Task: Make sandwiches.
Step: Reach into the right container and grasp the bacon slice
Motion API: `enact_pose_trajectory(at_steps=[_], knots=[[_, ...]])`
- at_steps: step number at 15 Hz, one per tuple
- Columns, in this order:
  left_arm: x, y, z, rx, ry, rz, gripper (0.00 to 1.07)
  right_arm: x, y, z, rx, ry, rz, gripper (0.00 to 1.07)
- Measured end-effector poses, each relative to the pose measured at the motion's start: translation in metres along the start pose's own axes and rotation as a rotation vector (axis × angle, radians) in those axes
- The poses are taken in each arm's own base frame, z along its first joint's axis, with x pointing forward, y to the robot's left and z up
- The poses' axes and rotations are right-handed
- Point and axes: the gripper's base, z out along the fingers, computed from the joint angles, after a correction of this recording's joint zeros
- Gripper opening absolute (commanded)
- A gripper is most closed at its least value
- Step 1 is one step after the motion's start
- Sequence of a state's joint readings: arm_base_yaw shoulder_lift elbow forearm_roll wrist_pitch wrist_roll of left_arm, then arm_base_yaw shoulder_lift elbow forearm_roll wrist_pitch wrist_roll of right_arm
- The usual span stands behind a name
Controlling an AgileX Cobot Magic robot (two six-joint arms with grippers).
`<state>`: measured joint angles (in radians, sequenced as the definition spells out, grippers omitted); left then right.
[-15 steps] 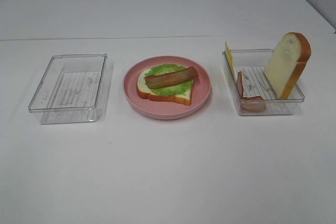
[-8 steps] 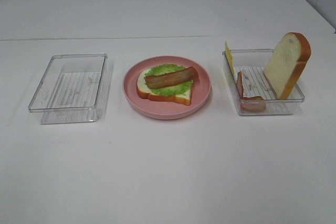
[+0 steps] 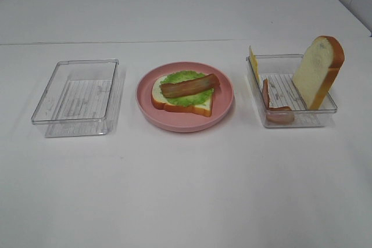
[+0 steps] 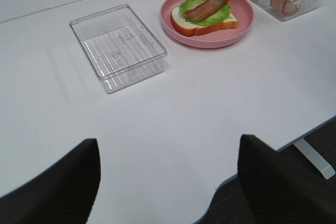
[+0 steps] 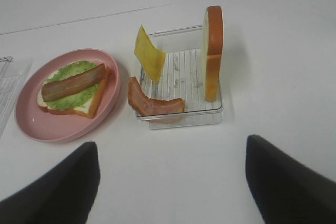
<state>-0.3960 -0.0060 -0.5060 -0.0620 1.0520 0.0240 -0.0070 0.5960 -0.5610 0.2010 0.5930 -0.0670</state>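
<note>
Since the half-built sandwich (image 3: 185, 92) sat on the pink plate (image 3: 146, 110) with just lettuce and 1 bacon strip, the cheese slice (image 3: 253, 62) looked next to me: pinch its top edge above the right tray (image 3: 325, 110) wall, clear of the upright bread slice (image 3: 317, 71). The left gripper (image 4: 168, 182) and right gripper (image 5: 170, 182) hung wide open, holding nothing, well back, with loads of bare table (image 3: 186, 190) between.

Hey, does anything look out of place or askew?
Nothing is spilled. In the right clear plastic tray, the square white bread slice stands on edge, the yellow cheese slice leans on a wall, and a brown bacon strip curls in a corner.
</note>
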Motion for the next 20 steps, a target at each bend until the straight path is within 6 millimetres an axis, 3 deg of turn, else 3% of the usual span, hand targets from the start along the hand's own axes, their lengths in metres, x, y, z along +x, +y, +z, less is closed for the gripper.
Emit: enact_pose_trajectory(at_steps=[4, 5, 6, 7, 11, 14, 17, 20], knots=[[0.0, -0.001, 0.0, 0.008, 0.0, 0.011, 0.7, -0.039, -0.003, 0.049, 0.017, 0.132, 0.025, 0.73], [0.0, -0.001, 0.0, 0.009, 0.0, 0.011, 0.7, -0.047, -0.005, 0.068, 0.022, 0.188, 0.031, 0.73], [0.0, -0.001, 0.0, 0.011, 0.0, 0.01, 0.7, -0.061, -0.007, 0.1, 0.021, 0.297, 0.032, 0.73], [0.0, -0.001, 0.0, 0.013, 0.0, 0.009, 0.7, -0.067, -0.008, 0.116, 0.011, 0.363, 0.02, 0.73], [0.0, -0.001, 0.0, 0.014, 0.0, 0.008, 0.7, -0.09, -0.006, 0.164, -0.057, 0.554, 0.005, 0.73], [0.0, -0.001, 0.0, 0.014, 0.001, 0.008, 0.7, -0.102, 0.001, 0.185, -0.095, 0.62, 0.0, 0.73], [0.0, -0.001, 0.0, 0.015, 0.001, 0.008, 0.7, -0.107, 0.037, 0.216, -0.132, 0.667, -0.133, 0.73], [0.0, -0.001, 0.0, 0.015, 0.001, 0.008, 0.7, -0.103, 0.06, 0.24, -0.165, 0.734, -0.185, 0.69]])
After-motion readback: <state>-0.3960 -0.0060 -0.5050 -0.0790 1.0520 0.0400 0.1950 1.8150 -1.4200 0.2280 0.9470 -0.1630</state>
